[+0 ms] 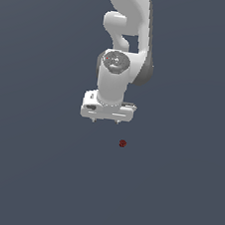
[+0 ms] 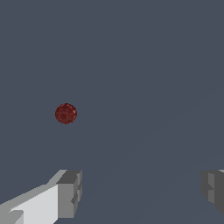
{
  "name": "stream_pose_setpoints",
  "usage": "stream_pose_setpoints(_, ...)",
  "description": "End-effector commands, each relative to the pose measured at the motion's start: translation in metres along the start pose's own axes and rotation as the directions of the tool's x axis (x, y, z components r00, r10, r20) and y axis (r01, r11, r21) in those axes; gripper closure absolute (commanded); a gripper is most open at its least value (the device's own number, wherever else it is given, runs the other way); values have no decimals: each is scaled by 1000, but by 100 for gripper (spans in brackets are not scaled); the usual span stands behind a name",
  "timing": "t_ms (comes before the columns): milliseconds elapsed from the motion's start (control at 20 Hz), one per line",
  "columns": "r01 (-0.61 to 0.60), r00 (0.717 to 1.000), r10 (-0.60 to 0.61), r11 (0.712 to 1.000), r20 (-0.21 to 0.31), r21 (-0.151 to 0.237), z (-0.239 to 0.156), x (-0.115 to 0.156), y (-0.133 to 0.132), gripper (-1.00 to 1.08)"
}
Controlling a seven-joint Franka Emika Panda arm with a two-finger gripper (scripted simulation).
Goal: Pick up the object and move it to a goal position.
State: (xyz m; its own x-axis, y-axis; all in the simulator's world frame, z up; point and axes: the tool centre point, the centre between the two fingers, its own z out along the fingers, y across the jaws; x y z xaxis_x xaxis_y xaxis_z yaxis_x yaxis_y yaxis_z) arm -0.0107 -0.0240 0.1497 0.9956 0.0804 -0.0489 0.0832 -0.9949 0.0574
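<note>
The object, a tiny dark red ball [image 1: 122, 143] with a mottled surface, lies on the flat grey floor. In the exterior view it sits a little below and toward the exterior view's right of the white gripper [image 1: 106, 121]. The wrist view shows the ball [image 2: 66, 113] ahead of the gripper [image 2: 142, 192], outside the span of the fingers. One grey fingertip [image 2: 70, 192] and the other at the frame edge stand wide apart, so the gripper is open with nothing between its fingers.
The white Panda arm [image 1: 126, 31] rises above the gripper toward the top of the exterior view. Plain dark grey ground [image 1: 36, 175] surrounds everything; no other objects show.
</note>
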Motion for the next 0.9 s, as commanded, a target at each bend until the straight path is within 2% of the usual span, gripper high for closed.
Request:
stream_pose_setpoints(0,37,999,-37,999,-2,1,4,3,-5,-92)
stream_pose_setpoints(200,121,993,-121,993,-8,2,13,9,-15,-92)
stream_pose_setpoints(400,232,973,-232,973,-17,5,26,16,-30,-92)
stream_pose_setpoints(550,329,944,-329,944,-27,8,37,23,-44,-92)
stream_pose_setpoints(850,493,869,-492,870,-48,12,57,33,-70,-92)
